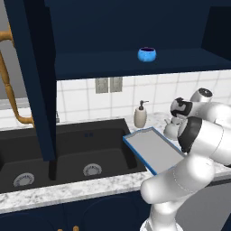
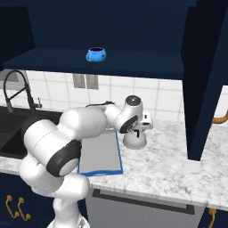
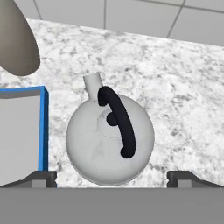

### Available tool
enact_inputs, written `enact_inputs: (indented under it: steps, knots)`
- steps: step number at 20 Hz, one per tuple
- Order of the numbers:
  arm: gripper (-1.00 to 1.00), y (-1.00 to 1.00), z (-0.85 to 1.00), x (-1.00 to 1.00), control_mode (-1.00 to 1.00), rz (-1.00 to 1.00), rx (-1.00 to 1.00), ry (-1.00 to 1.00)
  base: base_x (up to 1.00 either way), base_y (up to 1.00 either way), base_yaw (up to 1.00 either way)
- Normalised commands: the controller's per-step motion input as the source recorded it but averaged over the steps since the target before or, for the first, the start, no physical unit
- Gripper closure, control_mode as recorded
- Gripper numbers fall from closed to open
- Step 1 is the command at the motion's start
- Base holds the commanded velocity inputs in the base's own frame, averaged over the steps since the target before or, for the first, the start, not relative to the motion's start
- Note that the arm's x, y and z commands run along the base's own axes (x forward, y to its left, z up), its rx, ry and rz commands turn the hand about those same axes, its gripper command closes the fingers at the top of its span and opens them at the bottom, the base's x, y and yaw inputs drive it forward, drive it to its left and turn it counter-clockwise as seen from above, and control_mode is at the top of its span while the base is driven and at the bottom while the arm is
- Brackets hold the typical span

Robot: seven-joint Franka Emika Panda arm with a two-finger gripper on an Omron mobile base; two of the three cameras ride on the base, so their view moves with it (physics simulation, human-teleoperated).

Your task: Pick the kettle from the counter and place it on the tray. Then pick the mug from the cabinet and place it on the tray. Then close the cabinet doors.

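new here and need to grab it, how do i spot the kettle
Find the speckled counter right of the black sink. Beside the blue-rimmed tray sits the kettle: squat silver dome, black arched handle, unlike the taller beige soap bottle.

The tray (image 1: 151, 151) is seen lying flat on the counter (image 1: 67, 191), just right of the black double sink (image 1: 67, 158). The kettle (image 1: 171, 130) is partly hidden behind the arm, beside the tray's far right corner. The soap bottle (image 1: 140, 115) stands near the tiled wall. The mug (image 1: 147, 54) sits on the shelf of the cabinet (image 1: 135, 63), both doors (image 1: 34, 76) swung open.
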Motion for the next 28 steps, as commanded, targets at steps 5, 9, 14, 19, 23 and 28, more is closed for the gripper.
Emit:
enact_inputs:
  steps: [5,9,14,19,23,28]
  knots:
    - [-1.00,0.00,-0.07,0.09,-1.00,0.00,0.00,0.00,0.00,0.00,0.00]
    - [-1.00,0.00,-0.07,0.10,-1.00,0.00,0.00,0.00,0.00,0.00,0.00]
    - [-1.00,0.00,-0.11,0.14,-1.00,0.00,0.00,0.00,0.00,0.00,0.00]
    - [-1.00,0.00,-0.12,0.12,-1.00,0.00,0.00,0.00,0.00,0.00,0.00]
    - [-1.00,0.00,-0.10,0.07,-1.00,0.00,0.00,0.00,0.00,0.00,0.00]
    - [-1.00,0.00,-0.11,0.02,-1.00,0.00,0.00,0.00,0.00,0.00,0.00]
